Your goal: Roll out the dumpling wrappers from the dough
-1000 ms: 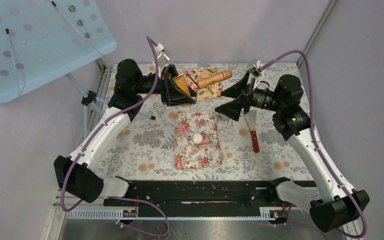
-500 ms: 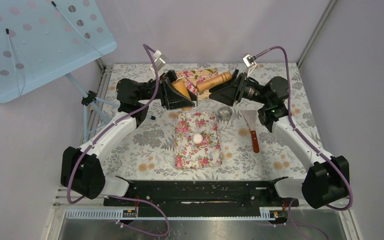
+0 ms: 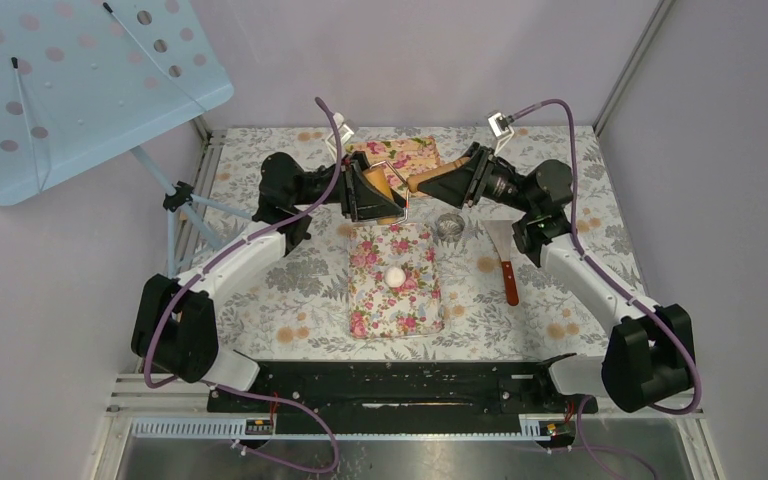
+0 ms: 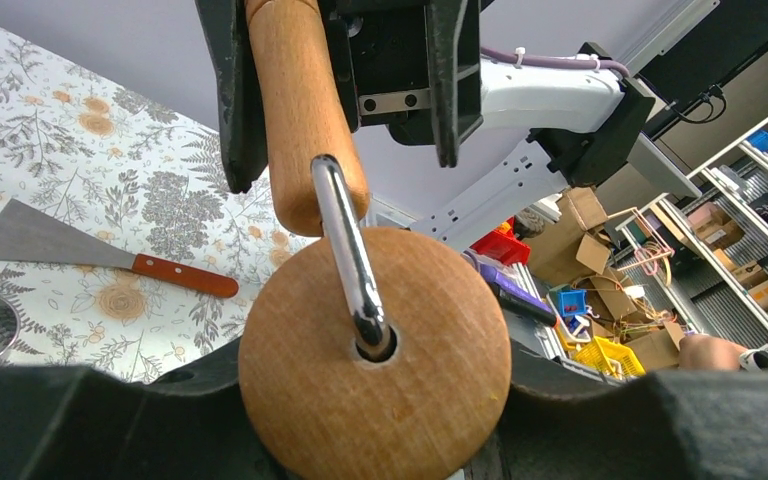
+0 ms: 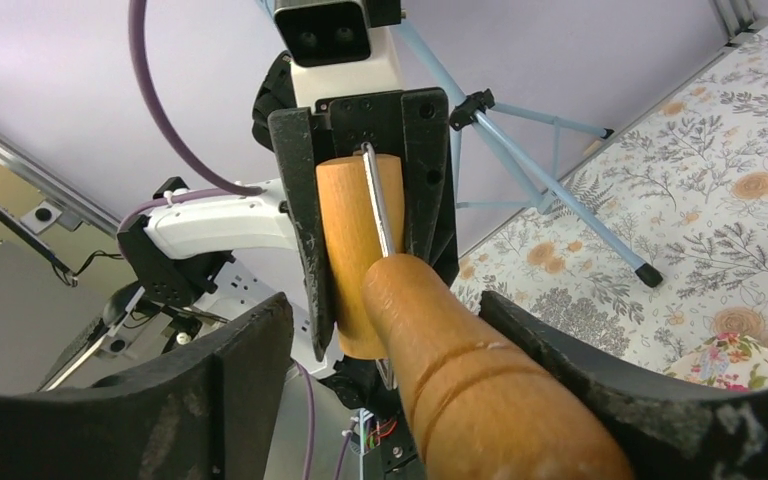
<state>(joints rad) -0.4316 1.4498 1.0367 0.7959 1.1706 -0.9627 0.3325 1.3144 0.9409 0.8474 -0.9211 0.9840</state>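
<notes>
overhead view above the table; two facing close-up wrist views, wooden roller shared

A lab or workshop: storage shelves and cardboard boxes beyond the table.

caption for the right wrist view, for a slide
Handover in mid-air: the left gripper clamps the wooden roller's drum while the right gripper closes around its handle.

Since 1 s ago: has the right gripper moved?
Yes. The right gripper swung left and toward the back, away from the spatula, and is now closing around the roller handle.
</notes>
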